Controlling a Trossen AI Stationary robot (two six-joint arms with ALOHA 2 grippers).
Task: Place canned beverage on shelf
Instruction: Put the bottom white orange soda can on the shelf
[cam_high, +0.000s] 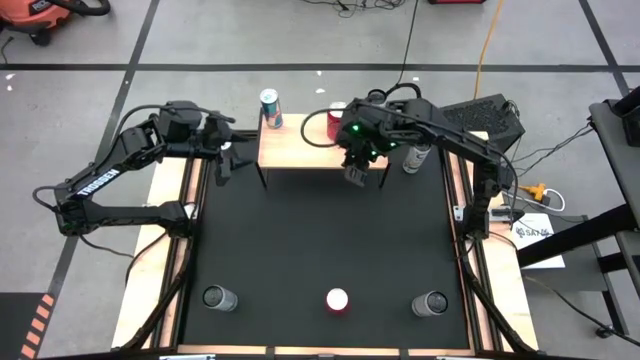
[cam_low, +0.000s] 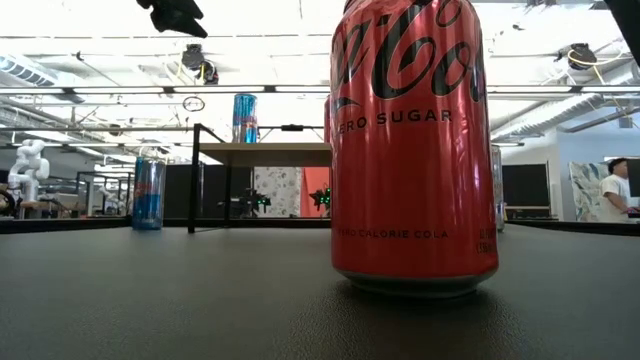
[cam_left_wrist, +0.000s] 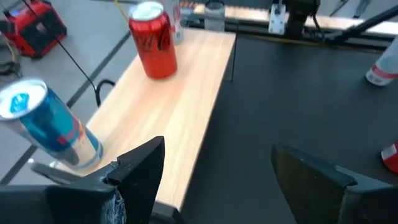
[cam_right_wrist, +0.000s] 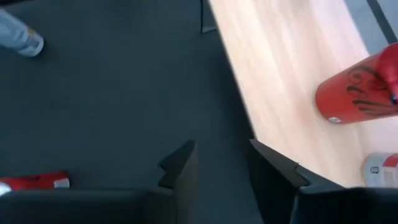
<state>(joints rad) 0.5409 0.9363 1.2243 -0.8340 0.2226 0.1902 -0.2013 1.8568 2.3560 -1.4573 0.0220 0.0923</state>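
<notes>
Just beside the shelf, right gripper empty, fingers parted near red can; left gripper open, idle. Next: fetching another can.

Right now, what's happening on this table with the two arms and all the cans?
The robot is stocking cans onto the shelf. A blue can and a red cola can already stand on it. The right gripper hangs empty over the black mat just in front of the shelf, jaws partly apart, apart from the red can. The left gripper waits open beside the shelf's left end. Three more cans stand along the table's near edge, and one silver can stands right of the shelf.
</notes>
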